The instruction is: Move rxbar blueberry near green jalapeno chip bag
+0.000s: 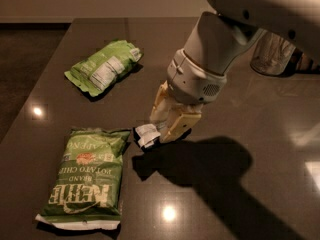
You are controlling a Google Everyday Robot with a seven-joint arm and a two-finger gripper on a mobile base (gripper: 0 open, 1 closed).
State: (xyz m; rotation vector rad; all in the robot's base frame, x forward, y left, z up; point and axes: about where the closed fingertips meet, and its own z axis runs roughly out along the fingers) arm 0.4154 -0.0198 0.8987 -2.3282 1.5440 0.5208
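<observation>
The green jalapeno chip bag [85, 181] lies flat at the front left of the tabletop [260, 134], its long axis running front to back. A paler green bag [102, 69] sits behind it. Just right of the chip bag's far corner, the rxbar blueberry [146, 135] pokes leftward out of the gripper [162, 131], which is clamped on it, seemingly several centimetres above the surface. Only a sliver of bare tabletop separates bar and bag.

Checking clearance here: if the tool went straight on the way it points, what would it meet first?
Probably the table, just beside the green jalapeno chip bag; the tool, above it gripping the rxbar blueberry, points down-left. Depth is unclear.
</observation>
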